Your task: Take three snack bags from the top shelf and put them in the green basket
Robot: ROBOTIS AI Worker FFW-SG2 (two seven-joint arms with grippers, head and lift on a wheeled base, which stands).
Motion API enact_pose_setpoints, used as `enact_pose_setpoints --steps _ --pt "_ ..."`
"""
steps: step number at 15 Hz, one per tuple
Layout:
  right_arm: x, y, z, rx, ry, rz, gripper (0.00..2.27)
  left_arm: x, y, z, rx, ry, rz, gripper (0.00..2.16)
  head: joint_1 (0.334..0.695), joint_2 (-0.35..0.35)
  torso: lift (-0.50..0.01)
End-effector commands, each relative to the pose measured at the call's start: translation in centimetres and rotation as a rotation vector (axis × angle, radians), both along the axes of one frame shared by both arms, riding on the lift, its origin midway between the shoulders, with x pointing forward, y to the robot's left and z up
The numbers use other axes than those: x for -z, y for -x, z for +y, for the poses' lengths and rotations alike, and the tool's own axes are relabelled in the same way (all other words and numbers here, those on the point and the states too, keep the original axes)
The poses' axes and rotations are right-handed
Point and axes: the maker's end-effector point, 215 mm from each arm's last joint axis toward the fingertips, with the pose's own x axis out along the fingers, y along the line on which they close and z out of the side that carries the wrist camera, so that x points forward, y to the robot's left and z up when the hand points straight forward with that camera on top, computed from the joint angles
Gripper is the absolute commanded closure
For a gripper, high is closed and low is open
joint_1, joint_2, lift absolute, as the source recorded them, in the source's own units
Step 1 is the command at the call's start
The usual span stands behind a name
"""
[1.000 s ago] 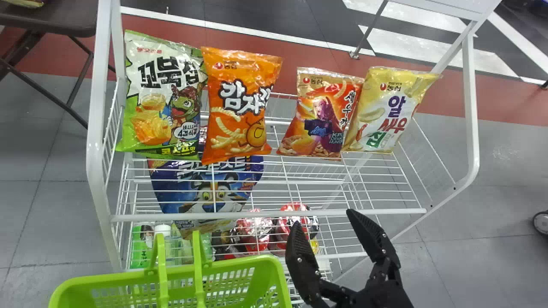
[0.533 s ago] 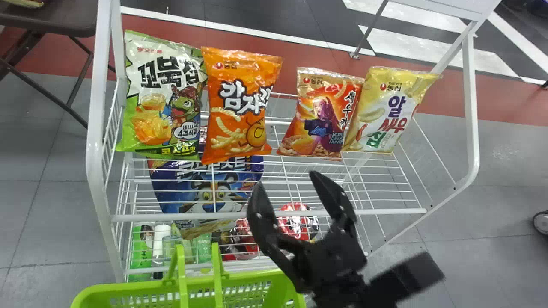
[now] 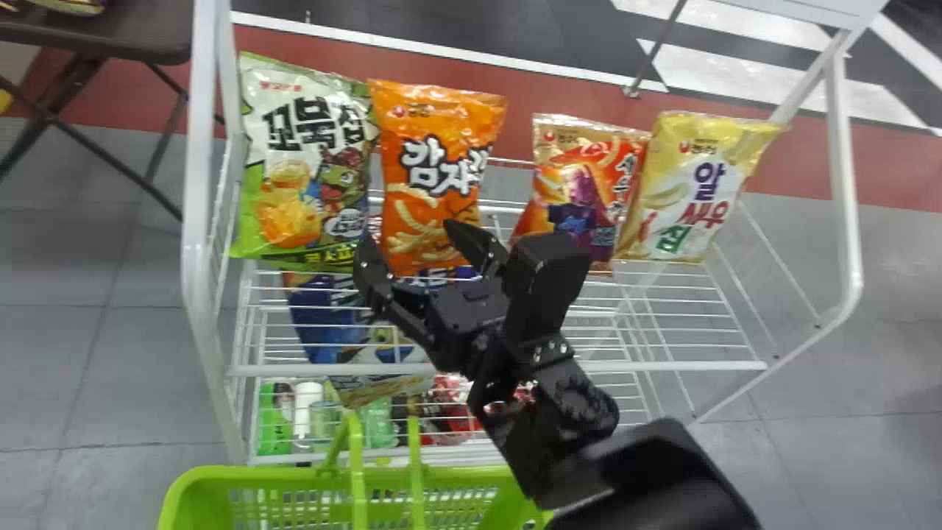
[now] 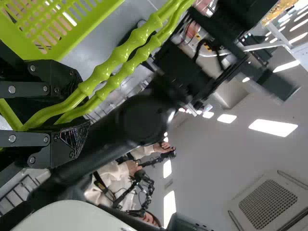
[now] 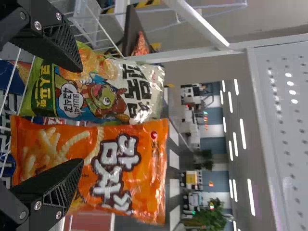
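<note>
Orange snack bag [image 3: 423, 118], glossy, crinkled, white-lettered, near the right tool [image 3: 407, 234], spread open.

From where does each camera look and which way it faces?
Head view: on the head, facing forward and down at the rack; right gripper and arm show.
Left wrist view: on that wrist, facing past its gripper and green basket's handles toward ceiling lights.
Right wrist view: on that wrist, facing orange snack bag and green snack bag past its gripper; head view shares both.
</note>
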Motion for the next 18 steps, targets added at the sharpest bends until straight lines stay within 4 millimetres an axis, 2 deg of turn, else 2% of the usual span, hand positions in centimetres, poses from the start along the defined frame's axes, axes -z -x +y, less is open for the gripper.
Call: enact_pose_setpoints --steps 1,8,10,12,13,14,15,16,18 --pt "0.4 -2.3 1.8 -0.031 -0.001 0.025 0.18 0.0 0.0 0.0 0.004 0.008 0.003 0.92 0.695 -0.234 -0.04" --pt "2.1 -8.6 5.5 -0.104 -0.043 0.073 0.22 0.3 -0.7 0.8 -0.01 0.025 0.01 0.92 0.695 -0.105 -0.04" --pt "2.4 -9.9 6.0 -0.129 -0.036 0.076 0.22 0.3 -1.0 1.0 -0.013 0.028 0.011 0.92 0.695 -0.083 -0.04" --pt "2.5 -10.5 6.4 -0.147 -0.029 0.082 0.36 0.3 -1.4 1.2 -0.017 0.029 0.008 0.92 0.695 -0.061 -0.04" --pt "2.6 -10.5 6.8 -0.167 -0.023 0.092 0.81 0.3 -1.5 1.2 -0.017 0.034 0.007 0.92 0.695 -0.057 -0.04" --pt "3.5 -10.2 6.9 -0.176 -0.012 0.127 1.61 0.3 -1.7 1.2 -0.017 0.037 0.007 0.92 0.695 -0.053 -0.04" --pt "3.8 -9.9 7.1 -0.181 -0.005 0.139 2.04 0.2 -1.8 1.2 -0.017 0.039 0.004 0.92 0.695 -0.048 -0.04" --pt "3.9 -9.4 7.4 -0.201 -0.007 0.144 2.23 0.2 -1.9 1.2 -0.018 0.039 0.001 0.92 0.695 -0.042 -0.04" --pt "3.8 -8.1 7.7 -0.23 0.003 0.151 2.24 0.0 -2.0 1.4 -0.016 0.042 -0.001 0.92 0.695 -0.035 -0.04"
